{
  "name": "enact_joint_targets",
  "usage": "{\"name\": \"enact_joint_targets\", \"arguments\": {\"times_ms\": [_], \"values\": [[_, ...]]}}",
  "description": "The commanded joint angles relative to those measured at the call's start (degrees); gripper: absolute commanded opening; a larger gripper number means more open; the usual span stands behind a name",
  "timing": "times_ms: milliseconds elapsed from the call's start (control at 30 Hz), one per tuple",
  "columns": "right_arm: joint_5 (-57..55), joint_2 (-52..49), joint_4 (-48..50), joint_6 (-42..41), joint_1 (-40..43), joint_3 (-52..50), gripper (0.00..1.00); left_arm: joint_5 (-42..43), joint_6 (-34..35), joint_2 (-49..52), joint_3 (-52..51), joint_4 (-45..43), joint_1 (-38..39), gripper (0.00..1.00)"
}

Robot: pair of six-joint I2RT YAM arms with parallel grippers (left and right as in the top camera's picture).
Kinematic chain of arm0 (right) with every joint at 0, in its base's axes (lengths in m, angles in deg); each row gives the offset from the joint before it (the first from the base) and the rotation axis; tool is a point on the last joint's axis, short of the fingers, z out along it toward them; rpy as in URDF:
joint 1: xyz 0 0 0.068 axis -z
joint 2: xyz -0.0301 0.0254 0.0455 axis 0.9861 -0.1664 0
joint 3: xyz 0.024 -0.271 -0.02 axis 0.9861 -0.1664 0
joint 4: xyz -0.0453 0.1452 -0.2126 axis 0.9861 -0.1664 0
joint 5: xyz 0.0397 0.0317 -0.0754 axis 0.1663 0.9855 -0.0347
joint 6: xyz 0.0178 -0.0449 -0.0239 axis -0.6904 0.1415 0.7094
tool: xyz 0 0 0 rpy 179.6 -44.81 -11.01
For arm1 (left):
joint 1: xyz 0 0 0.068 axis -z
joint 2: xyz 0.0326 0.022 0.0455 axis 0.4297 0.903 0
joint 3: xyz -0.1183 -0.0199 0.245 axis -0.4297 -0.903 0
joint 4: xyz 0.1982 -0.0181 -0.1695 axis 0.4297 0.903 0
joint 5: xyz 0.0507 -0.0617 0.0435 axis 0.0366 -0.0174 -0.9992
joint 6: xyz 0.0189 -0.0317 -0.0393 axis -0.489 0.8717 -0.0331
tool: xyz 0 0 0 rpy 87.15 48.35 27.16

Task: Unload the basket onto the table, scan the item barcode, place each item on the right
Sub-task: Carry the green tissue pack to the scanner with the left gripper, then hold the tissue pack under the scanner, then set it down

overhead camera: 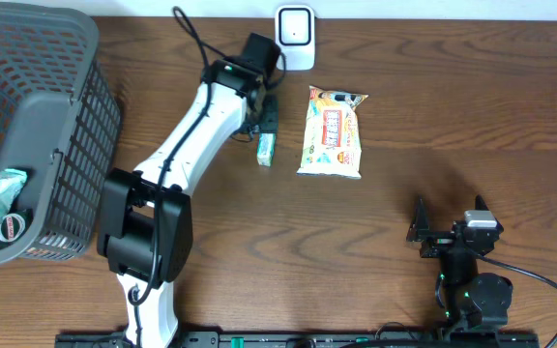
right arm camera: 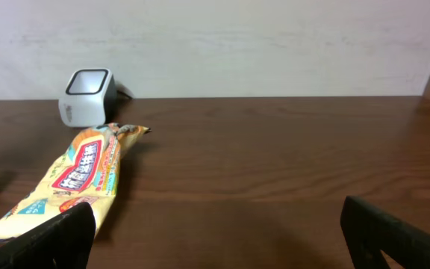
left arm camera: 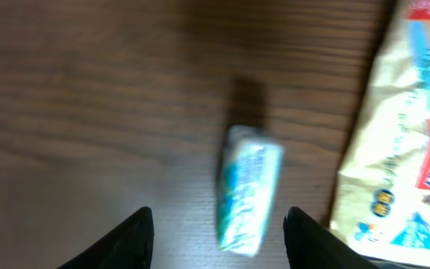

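I am holding my left pincer (left arm camera: 216,220) spread over the pack (left arm camera: 248,187), one finger on each side of it and neither touching, so I am pinching nothing; my right pincer (right arm camera: 215,224) is sitting spread wide and empty at the near right, well apart from everything.

The pack is lying flat on the bench (overhead camera: 433,106), just left of the bag (overhead camera: 332,132) and a little nearer than the scanner (overhead camera: 295,37). I am judging it small and light, probably a glossy wrap or thin carton, though the wrist view is too blurred to say which; it is likely giving a little under pressure and sliding easily, so I am planning a gentle pinch. I am aiming across its narrow width at mid-length, leaving the broad printed faces bare; I cannot tell where the barcode is sitting.

The bench is looking like smooth, flat dark wood, so a finger nudging one side may be skating the pack away rather than gripping it. Room is tight on the right, where the bag's edge is lying near my finger; left of the pack the wood is bare. The basket (overhead camera: 75,58) is standing well apart at the far left.
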Motion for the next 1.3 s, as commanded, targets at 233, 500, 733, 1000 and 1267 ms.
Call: {"name": "enact_joint_targets", "arguments": {"times_ms": [233,500,733,1000,1267], "values": [[0.1,0.2,-0.2,0.4,0.5,-0.1,0.99,-0.2,5.5,-0.2,-4.0,1.4,-0.7,0.2],[0.1,0.2,-0.2,0.4,0.5,-0.1,0.99,1.0,10.3,0.2,-11.3,-6.3,-0.6,0.14],[0.1,0.2,-0.2,0.4,0.5,-0.1,0.99,10.5,10.4,0.4,-13.9,-18.2,1.6,0.13],[0.1,0.2,-0.2,0.4,0.5,-0.1,0.99,9.9,11.3,0.6,-13.8,-23.8,6.1,0.13],[0.1,0.2,-0.2,0.4,0.5,-0.1,0.99,9.9,9.1,-3.1,-10.0,-14.5,2.9,0.23]]}}
